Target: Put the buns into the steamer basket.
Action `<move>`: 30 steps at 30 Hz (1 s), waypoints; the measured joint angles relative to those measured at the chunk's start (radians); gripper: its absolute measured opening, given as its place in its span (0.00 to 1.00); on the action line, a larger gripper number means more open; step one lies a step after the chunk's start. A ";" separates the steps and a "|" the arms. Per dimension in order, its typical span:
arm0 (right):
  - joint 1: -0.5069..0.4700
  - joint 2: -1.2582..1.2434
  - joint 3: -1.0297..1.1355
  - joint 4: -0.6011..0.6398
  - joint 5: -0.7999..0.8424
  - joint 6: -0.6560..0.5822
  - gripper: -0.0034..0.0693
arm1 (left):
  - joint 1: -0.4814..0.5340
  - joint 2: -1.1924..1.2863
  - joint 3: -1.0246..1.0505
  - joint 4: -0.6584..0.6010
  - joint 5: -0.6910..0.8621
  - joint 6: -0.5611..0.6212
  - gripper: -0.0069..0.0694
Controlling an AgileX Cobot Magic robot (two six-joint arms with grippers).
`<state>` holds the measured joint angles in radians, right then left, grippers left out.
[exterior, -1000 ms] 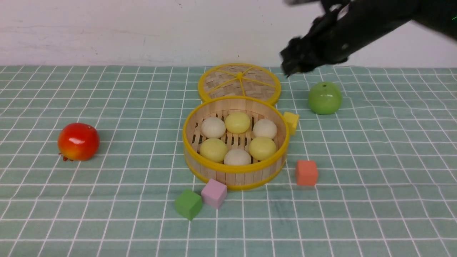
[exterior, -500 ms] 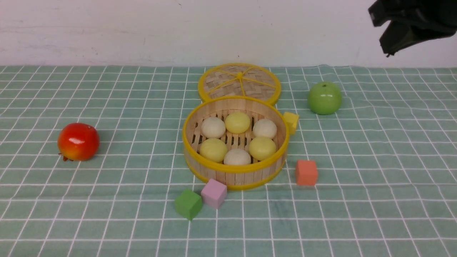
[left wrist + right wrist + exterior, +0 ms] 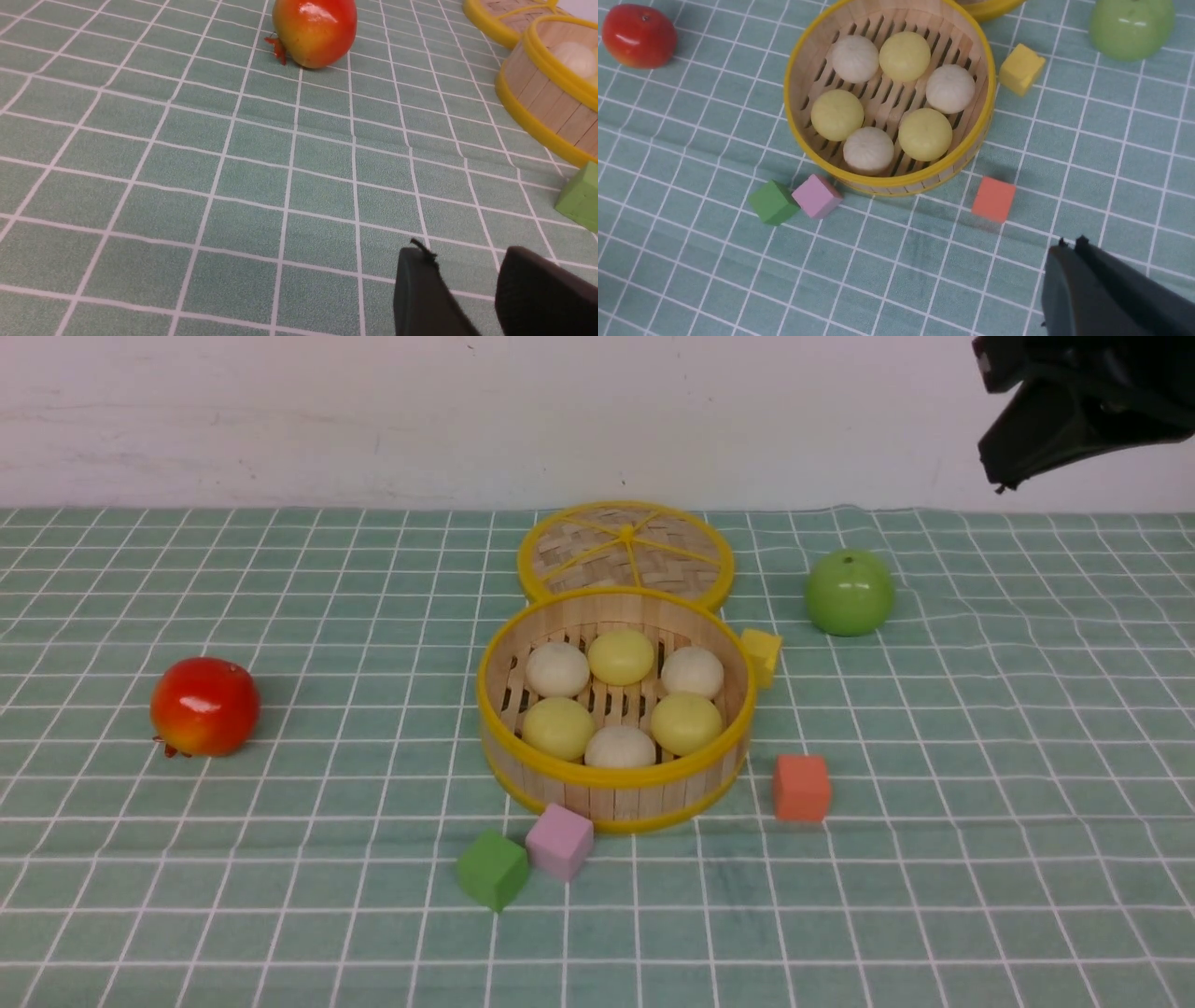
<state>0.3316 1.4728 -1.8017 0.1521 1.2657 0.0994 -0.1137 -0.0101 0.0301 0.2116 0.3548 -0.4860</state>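
Holding nothing, right gripper pressed together, left gripper spread; six buns fill basket; no writing readable.

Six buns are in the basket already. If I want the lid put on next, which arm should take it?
Right, probably. The lid lies just behind the steamer basket; the right claw hangs shut and empty above the table, while the left claw sits low well in front of the red apple.
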 joint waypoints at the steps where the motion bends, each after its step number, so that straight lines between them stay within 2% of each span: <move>1: 0.000 0.000 0.001 -0.002 0.000 0.000 0.02 | 0.000 0.000 0.000 0.000 0.000 0.000 0.40; 6: -0.001 -0.096 0.068 -0.125 -0.013 -0.093 0.03 | 0.000 0.000 0.000 0.000 0.000 0.000 0.40; 9: -0.023 -0.201 0.167 -0.212 -0.075 -0.099 0.03 | 0.000 0.000 0.000 0.000 0.000 0.000 0.40; 11: -0.085 -0.357 0.350 -0.302 -0.198 -0.029 0.03 | 0.000 0.000 0.000 0.000 0.000 0.000 0.40; 12: -0.092 -0.370 0.368 -0.309 -0.209 -0.022 0.03 | 0.000 0.000 0.000 0.000 0.000 0.000 0.40; 15: -0.214 -0.627 0.712 -0.413 -0.410 0.128 0.04 | 0.000 0.000 0.000 0.000 0.000 0.000 0.40; 16: -0.219 -0.641 0.731 -0.417 -0.420 0.135 0.04 | 0.000 0.000 0.000 0.000 0.000 0.000 0.40; 18: -0.270 -0.814 0.964 -0.452 -0.558 0.212 0.04 | 0.000 0.000 0.000 0.000 0.000 0.000 0.40; 19: -0.272 -0.844 0.981 -0.452 -0.568 0.217 0.04 | 0.000 0.000 0.000 0.000 0.000 0.000 0.40; 20: -0.292 -0.976 1.130 -0.458 -0.652 0.253 0.04 | 0.000 0.000 0.000 0.000 0.000 0.000 0.40; 21: -0.294 -0.976 1.146 -0.458 -0.652 0.253 0.04 | 0.000 0.000 0.000 0.000 0.000 0.000 0.40; 23: -0.311 -1.142 1.309 -0.453 -0.729 0.286 0.04 | 0.000 0.000 0.000 0.000 0.000 0.000 0.40; 30: -0.357 -1.469 1.663 -0.452 -0.784 0.310 0.05 | 0.000 0.000 0.000 0.000 0.000 0.000 0.40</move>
<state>-0.0254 0.0042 -0.1388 -0.2997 0.4820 0.4099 -0.1135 -0.0101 0.0301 0.2116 0.3548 -0.4860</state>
